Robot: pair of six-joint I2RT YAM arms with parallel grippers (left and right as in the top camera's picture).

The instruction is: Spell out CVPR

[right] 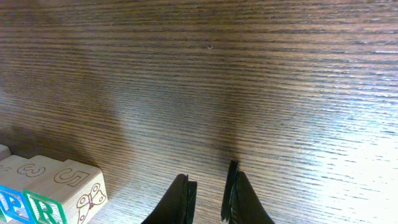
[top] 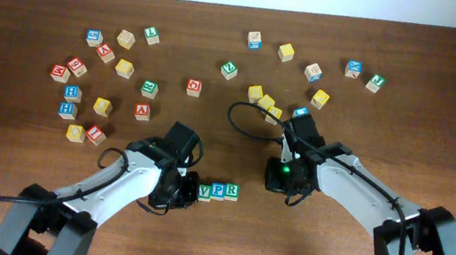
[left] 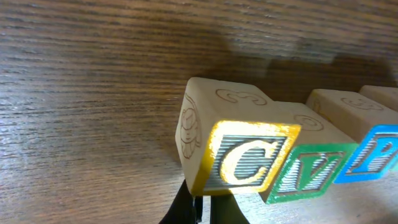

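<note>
Four letter cubes stand in a row near the table's front. The left wrist view shows the yellow C (left: 239,158), the green V (left: 311,171) and the blue P (left: 373,152) touching side by side. From overhead I see V (top: 204,192), P (top: 217,190) and the green R (top: 232,191); C is hidden under my left gripper (top: 184,186). That gripper (left: 203,208) is shut and empty, its tips at C's lower left corner. My right gripper (right: 208,196) hovers over bare wood to the right of R (right: 46,208), its jaws a narrow gap apart with nothing between them.
Many other letter cubes lie scattered across the back half of the table, among them a yellow cluster (top: 263,101) and a blue cube (top: 301,113) beside the right arm. A black cable (top: 247,119) loops near that arm.
</note>
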